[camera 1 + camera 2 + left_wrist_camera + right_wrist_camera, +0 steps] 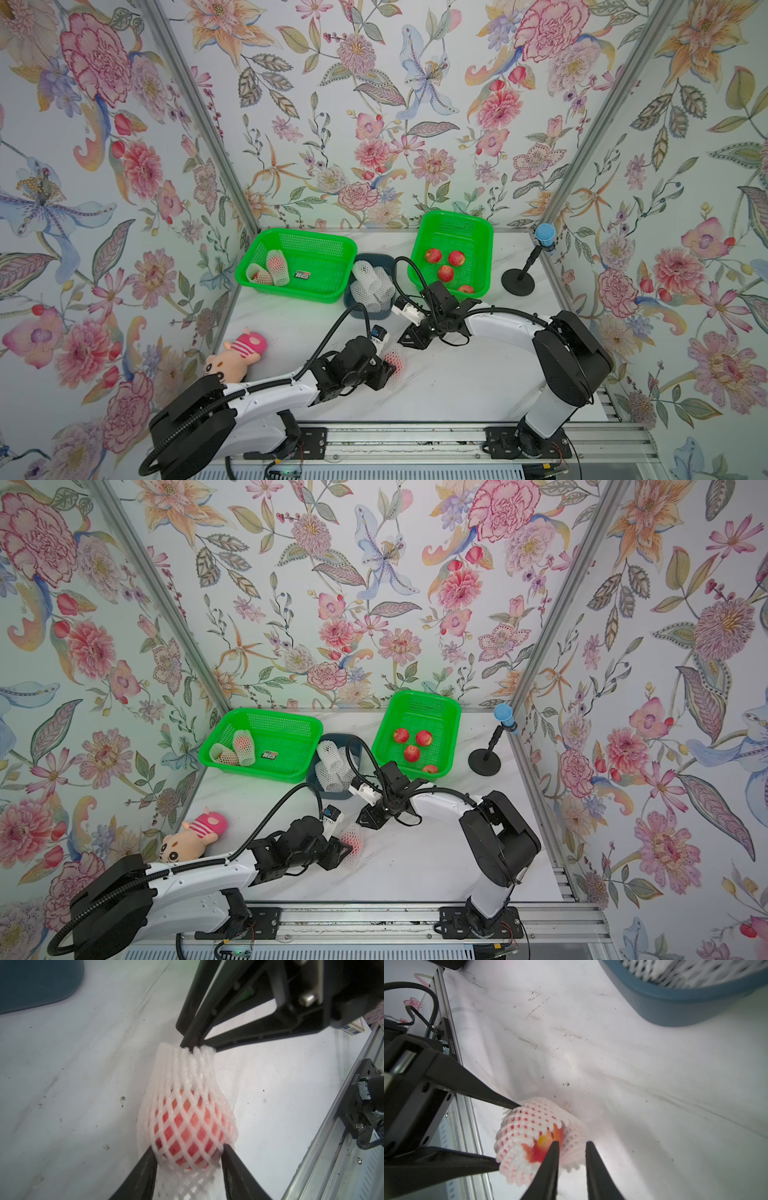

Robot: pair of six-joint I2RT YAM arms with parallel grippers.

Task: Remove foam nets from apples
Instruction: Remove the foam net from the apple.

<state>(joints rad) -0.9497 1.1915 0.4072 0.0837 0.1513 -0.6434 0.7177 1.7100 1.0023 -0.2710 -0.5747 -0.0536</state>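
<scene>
Tabletop: white marble, floral walls round it.
L gripper: you've got it clamped on apple thru foam net, mid-table near front.
R gripper: yours is pinching net's free end.
Green basket: 4 bare apples inside.
Blue bin: loose nets piled in.
</scene>
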